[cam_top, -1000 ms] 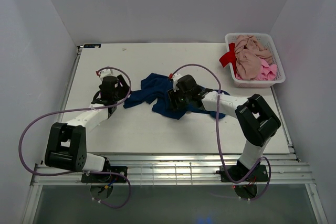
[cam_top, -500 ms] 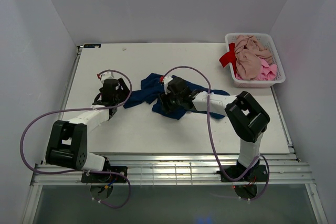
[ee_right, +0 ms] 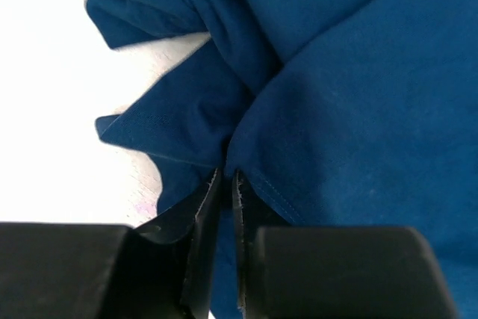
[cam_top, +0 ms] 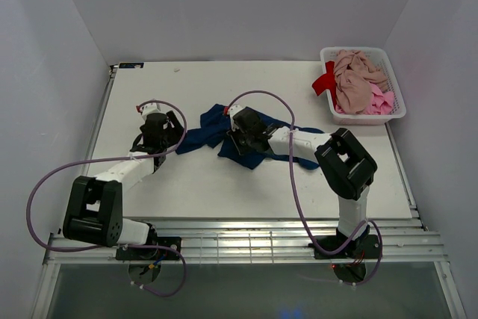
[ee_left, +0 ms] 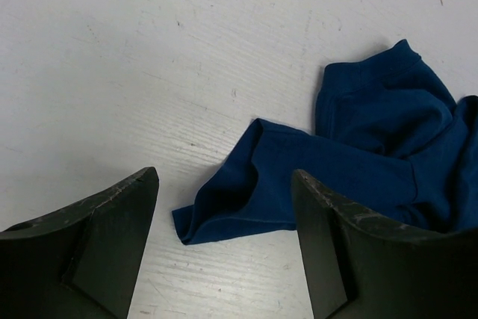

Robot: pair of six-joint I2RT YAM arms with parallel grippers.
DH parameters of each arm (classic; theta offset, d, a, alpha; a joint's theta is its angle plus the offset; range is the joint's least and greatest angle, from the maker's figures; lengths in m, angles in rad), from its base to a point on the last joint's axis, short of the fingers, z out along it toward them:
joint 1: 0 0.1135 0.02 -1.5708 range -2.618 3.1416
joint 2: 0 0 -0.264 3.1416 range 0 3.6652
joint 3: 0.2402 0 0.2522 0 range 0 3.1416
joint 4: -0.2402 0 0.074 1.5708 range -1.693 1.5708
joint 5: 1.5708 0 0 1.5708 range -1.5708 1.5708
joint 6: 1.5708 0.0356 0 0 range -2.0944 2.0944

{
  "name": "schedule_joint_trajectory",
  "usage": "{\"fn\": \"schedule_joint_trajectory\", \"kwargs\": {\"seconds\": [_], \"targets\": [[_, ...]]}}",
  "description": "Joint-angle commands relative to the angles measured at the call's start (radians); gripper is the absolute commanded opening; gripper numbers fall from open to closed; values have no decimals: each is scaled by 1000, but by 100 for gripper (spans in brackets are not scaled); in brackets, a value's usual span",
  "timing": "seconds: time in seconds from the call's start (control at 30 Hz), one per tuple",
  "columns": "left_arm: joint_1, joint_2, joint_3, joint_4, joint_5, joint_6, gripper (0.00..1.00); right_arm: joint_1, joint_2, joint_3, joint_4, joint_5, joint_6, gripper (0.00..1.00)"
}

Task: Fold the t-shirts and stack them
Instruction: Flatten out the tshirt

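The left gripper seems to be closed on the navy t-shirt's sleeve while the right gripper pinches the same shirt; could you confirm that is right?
Not quite: the left gripper is open, jaws spread wide with nothing gripped, as the left wrist view shows. The right gripper does pinch the navy t-shirt.

Robotics lab cell: bare white walls, white table, 2 robot arms.

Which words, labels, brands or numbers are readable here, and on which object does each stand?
None can be read.
The navy t-shirt shows only plain cloth, no print.
The white basket and the table carry no legible marks.
A small dark strip at the table's far left corner is too small to read.
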Motion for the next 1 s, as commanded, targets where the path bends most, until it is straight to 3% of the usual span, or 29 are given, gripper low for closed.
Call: {"fn": "schedule_joint_trajectory", "kwargs": {"seconds": [0.0, 0.27, 0.37, 0.5, 0.67, 0.97], "targets": [[-1, -39, -20, 12, 8, -6, 82, 8, -45, 74, -37, 39, -30, 18], [-1, -71, -40, 11, 5, 0, 82, 10, -65, 71, -50, 33, -35, 18], [-1, -78, -38, 9, 2, 1, 82, 10, -84, 63, -48, 47, -34, 8], [-1, -80, -38, 11, 2, 0, 82, 10, -99, 69, -54, 41, -40, 8], [-1, -89, -44, 12, 9, -8, 82, 10, -78, 71, -65, 33, -38, 19], [-1, -105, -47, 3, -1, -2, 85, 10, -56, 58, -45, 15, -21, 20]]}}
